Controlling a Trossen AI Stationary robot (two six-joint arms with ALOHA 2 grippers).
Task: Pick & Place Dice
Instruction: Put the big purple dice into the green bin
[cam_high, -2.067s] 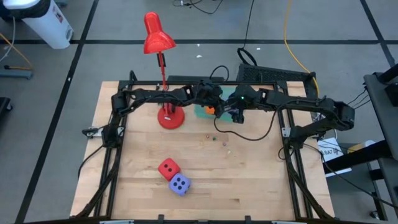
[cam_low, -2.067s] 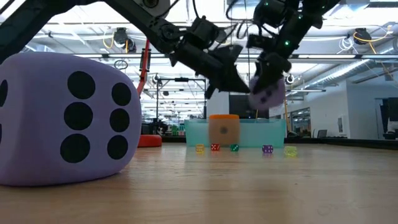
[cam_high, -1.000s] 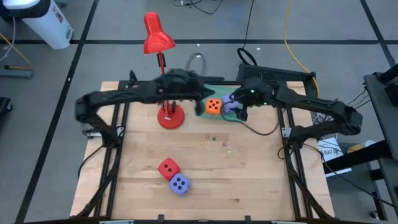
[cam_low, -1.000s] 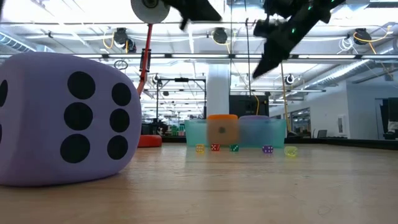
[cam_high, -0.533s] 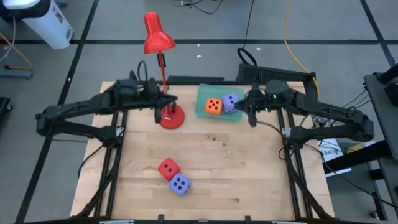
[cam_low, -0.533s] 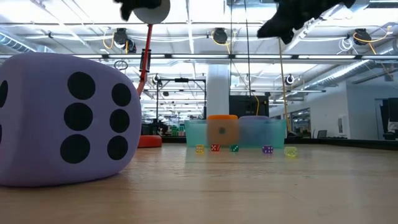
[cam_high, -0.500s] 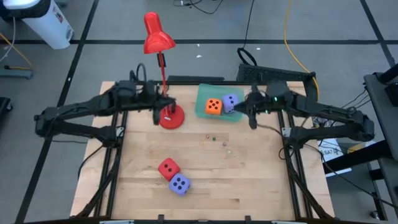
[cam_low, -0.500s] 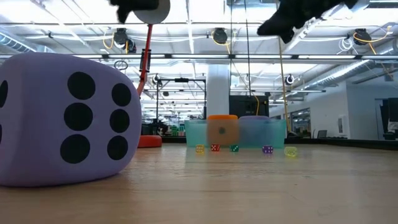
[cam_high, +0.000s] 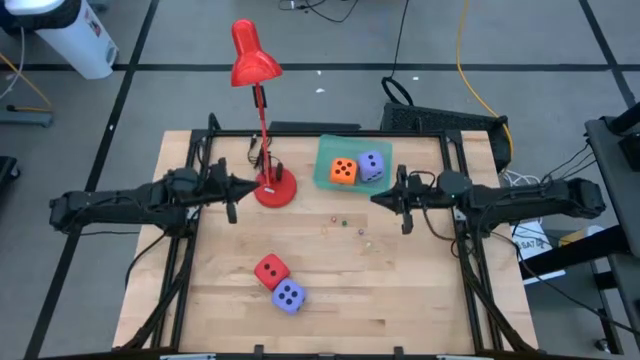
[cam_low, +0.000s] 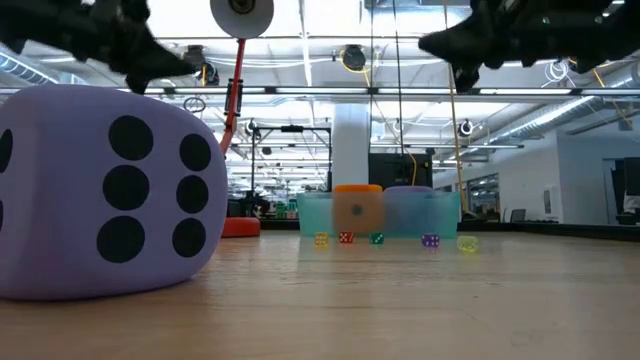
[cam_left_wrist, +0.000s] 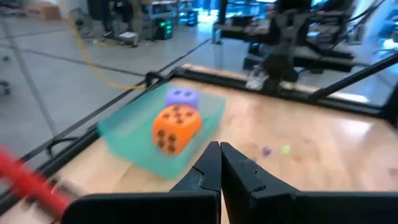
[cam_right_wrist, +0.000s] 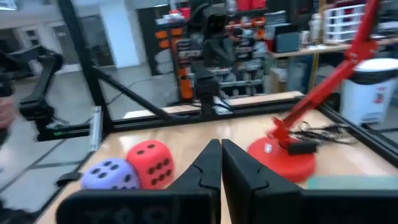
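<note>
An orange die (cam_high: 343, 171) and a lavender die (cam_high: 371, 165) sit side by side in a shallow teal tray (cam_high: 329, 153) at the table's far middle. A red die (cam_high: 270, 270) and a second lavender die (cam_high: 289, 295) touch each other on the wood near the front edge. My left gripper (cam_high: 232, 192) is shut and empty, just left of the red lamp's base (cam_high: 274, 188), above the table. My right gripper (cam_high: 383, 198) is shut and empty, off the tray's near right corner. In the wrist views both grippers (cam_left_wrist: 220, 147) (cam_right_wrist: 221, 144) have their fingers together.
A red desk lamp stands left of the tray, its head (cam_high: 250, 55) reaching past the far edge. Several tiny coloured dice (cam_high: 340, 223) lie on the wood in front of the tray. Black frame rails (cam_high: 180, 250) run along the table's left and right sides.
Both arms have drawn back from the tray. My left gripper swung toward the table's left edge, past the lamp. My right gripper rose, tipped level and moved a little toward the near edge. The tray's lavender die has gone from the air above the tray down into it; the other dice have stayed where they were.
</note>
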